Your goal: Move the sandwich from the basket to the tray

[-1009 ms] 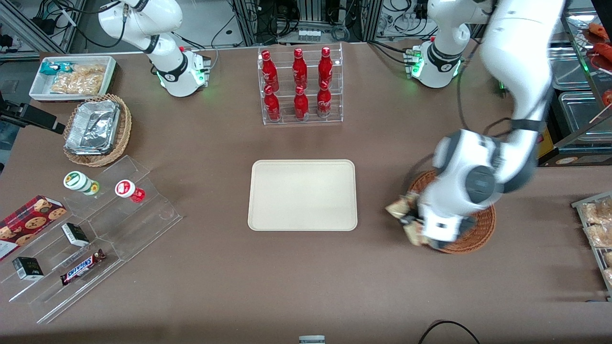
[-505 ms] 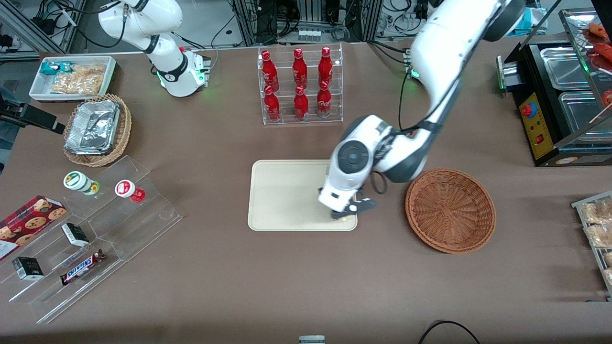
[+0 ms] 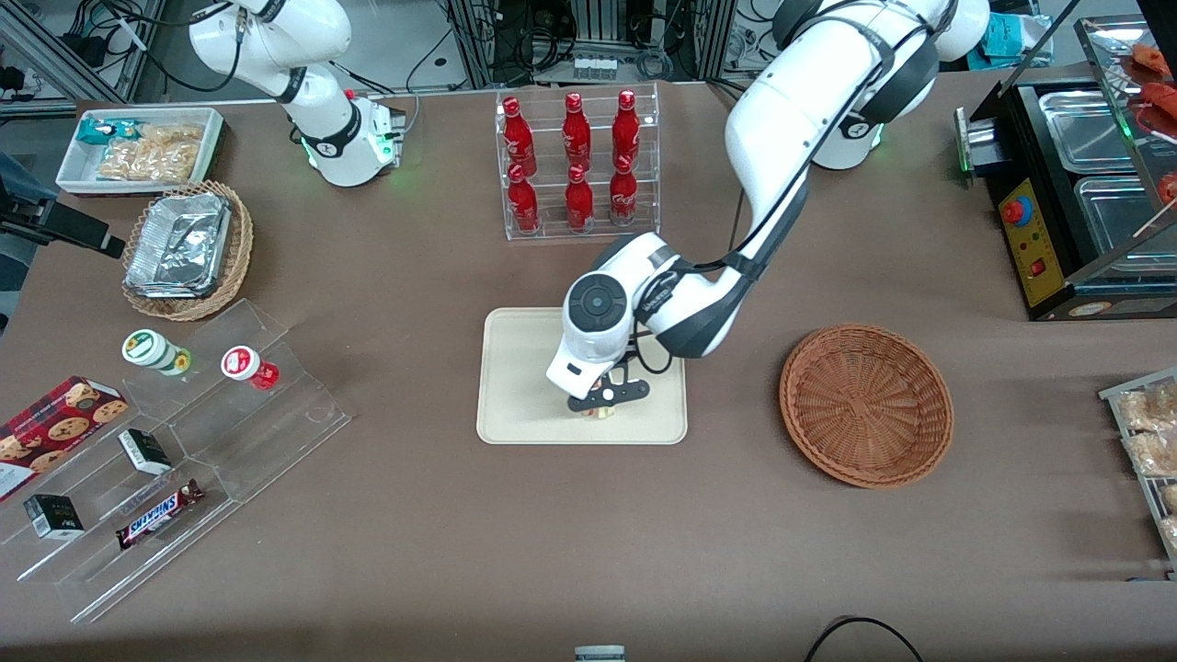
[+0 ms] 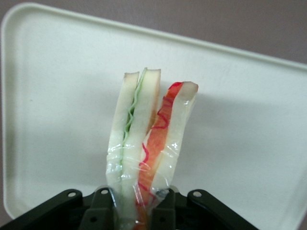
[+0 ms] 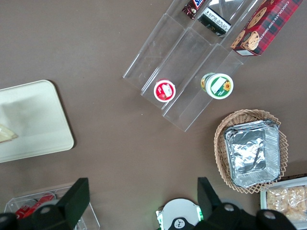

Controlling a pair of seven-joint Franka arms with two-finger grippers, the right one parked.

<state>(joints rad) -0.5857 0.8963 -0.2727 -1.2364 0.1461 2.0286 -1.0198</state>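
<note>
Where pincer (image 4: pixel 135 211) hangs over tray (image 4: pixel 53 96), sandwich (image 4: pixel 146 139) between its fingers.

We see a robotics lab dressed as a snack shop: cola bottles (image 3: pixel 575 156) racked on a brown surface (image 3: pixel 414 515), candy on clear shelves (image 3: pixel 184 460), cables (image 3: pixel 515 37) trailing around.

A glossy white arm (image 3: pixel 782 129) with dark grey joint bands is seen; a black cable (image 3: pixel 736 230) is strung alongside, and the hand (image 3: pixel 599 405) is black.
</note>
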